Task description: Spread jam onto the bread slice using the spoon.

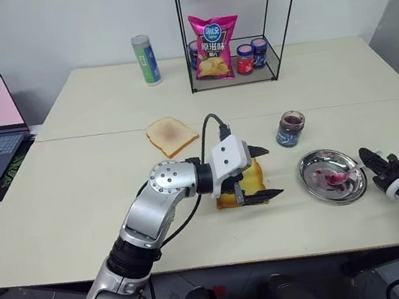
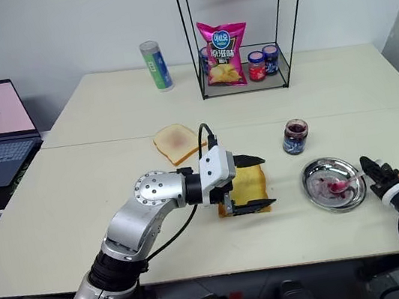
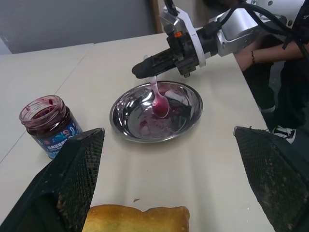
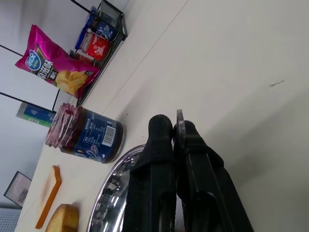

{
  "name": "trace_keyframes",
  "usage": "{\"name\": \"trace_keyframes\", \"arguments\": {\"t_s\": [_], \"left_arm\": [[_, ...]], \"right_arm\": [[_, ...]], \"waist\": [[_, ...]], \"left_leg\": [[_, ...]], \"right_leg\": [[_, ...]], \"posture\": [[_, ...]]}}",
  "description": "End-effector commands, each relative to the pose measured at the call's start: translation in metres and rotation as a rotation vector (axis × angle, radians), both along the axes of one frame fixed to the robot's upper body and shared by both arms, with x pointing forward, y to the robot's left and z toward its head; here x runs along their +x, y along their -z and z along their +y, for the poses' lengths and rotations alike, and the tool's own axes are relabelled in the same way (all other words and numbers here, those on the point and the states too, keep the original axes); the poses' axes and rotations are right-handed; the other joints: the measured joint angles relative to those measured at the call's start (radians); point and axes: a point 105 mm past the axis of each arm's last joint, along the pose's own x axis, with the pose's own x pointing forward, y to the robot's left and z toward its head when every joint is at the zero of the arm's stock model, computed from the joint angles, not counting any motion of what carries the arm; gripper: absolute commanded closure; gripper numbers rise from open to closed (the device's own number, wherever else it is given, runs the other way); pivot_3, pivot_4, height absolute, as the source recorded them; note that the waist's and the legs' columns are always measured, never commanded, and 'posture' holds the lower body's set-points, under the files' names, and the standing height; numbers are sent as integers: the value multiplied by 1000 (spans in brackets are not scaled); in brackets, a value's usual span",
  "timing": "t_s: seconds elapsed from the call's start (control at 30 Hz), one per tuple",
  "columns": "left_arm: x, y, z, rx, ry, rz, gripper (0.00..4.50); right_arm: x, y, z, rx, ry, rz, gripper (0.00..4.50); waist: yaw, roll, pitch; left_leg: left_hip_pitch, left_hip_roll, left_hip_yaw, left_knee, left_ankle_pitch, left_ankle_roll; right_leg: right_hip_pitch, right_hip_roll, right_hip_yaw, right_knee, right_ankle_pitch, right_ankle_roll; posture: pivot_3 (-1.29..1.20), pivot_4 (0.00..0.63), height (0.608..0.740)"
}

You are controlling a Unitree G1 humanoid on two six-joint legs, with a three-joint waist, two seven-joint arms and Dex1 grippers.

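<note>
Right gripper (image 3: 149, 67): jaws clenched on the handle of the spoon (image 3: 158, 98), a slim pink-smeared utensil whose bowl rests in the steel dish (image 3: 190, 113). Left gripper (image 1: 260, 172): jaws released, held well above the golden bread slice (image 2: 247, 184) on the surface (image 1: 78, 199).

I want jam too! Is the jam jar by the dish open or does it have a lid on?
Open. The jar has no lid; its purple-smeared rim and inside show, standing upright beside the dish.
</note>
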Motion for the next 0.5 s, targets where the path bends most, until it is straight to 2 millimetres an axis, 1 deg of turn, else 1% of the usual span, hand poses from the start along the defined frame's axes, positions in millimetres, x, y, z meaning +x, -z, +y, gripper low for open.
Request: {"name": "trace_keyframes", "arguments": {"t_s": [0.03,0.23,0.27,0.3,0.37,0.43,0.5], "left_arm": [[1,-8,1,-17,2,-39,0],[6,-13,9,-47,-28,-11,0],[11,-14,11,-57,-50,-13,0],[14,-16,12,-63,-66,-15,0],[27,-25,12,-124,-132,-12,0],[37,-32,11,-174,-180,-4,0],[45,-39,8,-225,-221,16,0]], "right_arm": [[-4,-11,-2,-44,4,-16,4475],[5,-69,28,-139,-85,-182,4475],[11,-86,35,-173,-95,-229,4475],[14,-98,40,-195,-101,-260,4475],[27,-126,52,-238,-98,-337,4475],[37,-144,58,-251,-81,-385,4475],[54,-169,65,-241,-52,-463,4475]], "waist": [[0,0,0],[-3,1,1],[-4,1,1],[-6,2,1],[-10,3,2],[-10,3,2],[-5,2,2]], "left_leg": [[0,0,0,0,0,0],[-1,0,0,0,0,0],[-1,0,0,0,0,0],[-1,0,0,0,0,0],[-1,0,1,0,0,0],[-1,1,1,1,0,0],[-1,0,-1,0,0,0]], "right_leg": [[0,0,0,0,0,0],[-1,0,0,0,0,0],[-1,0,0,0,0,0],[-1,0,0,0,0,0],[-2,0,1,1,0,0],[-3,1,1,2,0,0],[-3,1,0,2,1,0]], "posture": [[0,150,740],[0,150,740],[0,150,740],[0,150,740],[0,150,740],[0,150,740],[0,150,740]]}}
